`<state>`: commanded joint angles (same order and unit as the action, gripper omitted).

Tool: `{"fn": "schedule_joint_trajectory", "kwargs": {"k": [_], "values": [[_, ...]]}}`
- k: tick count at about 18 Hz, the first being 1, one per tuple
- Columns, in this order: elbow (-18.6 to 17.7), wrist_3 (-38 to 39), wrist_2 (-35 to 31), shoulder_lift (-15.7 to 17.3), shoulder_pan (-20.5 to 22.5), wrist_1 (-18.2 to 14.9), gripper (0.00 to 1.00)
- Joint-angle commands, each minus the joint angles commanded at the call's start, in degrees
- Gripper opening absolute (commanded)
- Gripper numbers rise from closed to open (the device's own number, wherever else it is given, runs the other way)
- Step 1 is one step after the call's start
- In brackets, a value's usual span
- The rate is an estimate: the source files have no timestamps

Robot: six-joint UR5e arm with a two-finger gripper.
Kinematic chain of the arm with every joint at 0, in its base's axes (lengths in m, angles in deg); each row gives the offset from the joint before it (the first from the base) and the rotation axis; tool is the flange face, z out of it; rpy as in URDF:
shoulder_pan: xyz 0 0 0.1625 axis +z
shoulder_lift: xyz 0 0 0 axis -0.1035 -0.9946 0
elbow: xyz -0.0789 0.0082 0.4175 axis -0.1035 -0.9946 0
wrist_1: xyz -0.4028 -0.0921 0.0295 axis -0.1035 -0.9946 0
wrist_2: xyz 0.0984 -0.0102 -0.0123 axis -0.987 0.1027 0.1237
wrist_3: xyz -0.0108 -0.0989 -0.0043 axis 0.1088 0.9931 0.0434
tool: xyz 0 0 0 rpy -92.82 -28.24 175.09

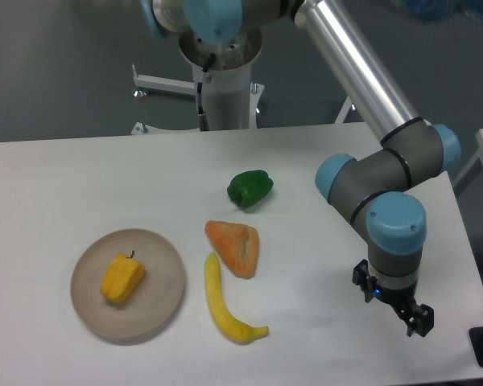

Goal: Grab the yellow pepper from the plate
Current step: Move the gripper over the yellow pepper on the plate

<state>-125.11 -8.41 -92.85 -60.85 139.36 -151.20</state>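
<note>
The yellow pepper, chunky and golden with a short dark stem, lies in the middle of the round beige plate at the front left of the white table. My gripper hangs at the front right, far to the right of the plate, well above the table. It holds nothing. Its dark fingers are seen from above and behind, and they stand wide apart.
An orange wedge-shaped piece and a long curved yellow piece lie just right of the plate. A green pepper sits further back at the centre. The arm's base stands behind the table's far edge.
</note>
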Motion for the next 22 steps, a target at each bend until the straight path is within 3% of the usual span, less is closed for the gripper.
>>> {"fn": "schedule_joint_trajectory", "kwargs": {"k": [6, 10, 15, 19, 22], "values": [[-1.4, 1.7, -0.1, 1.5, -1.9, -0.2, 1.0], [-5.8, 8.4, 0.2, 5.1, -4.0, -0.8, 1.0], [-10.7, 25.7, 0.5, 11.1, -9.2, -4.7, 1.0], [-16.7, 36.6, 3.6, 16.3, -14.6, -4.9, 1.0], [-18.8, 43.6, 5.4, 17.4, -18.4, -5.0, 1.0]]}}
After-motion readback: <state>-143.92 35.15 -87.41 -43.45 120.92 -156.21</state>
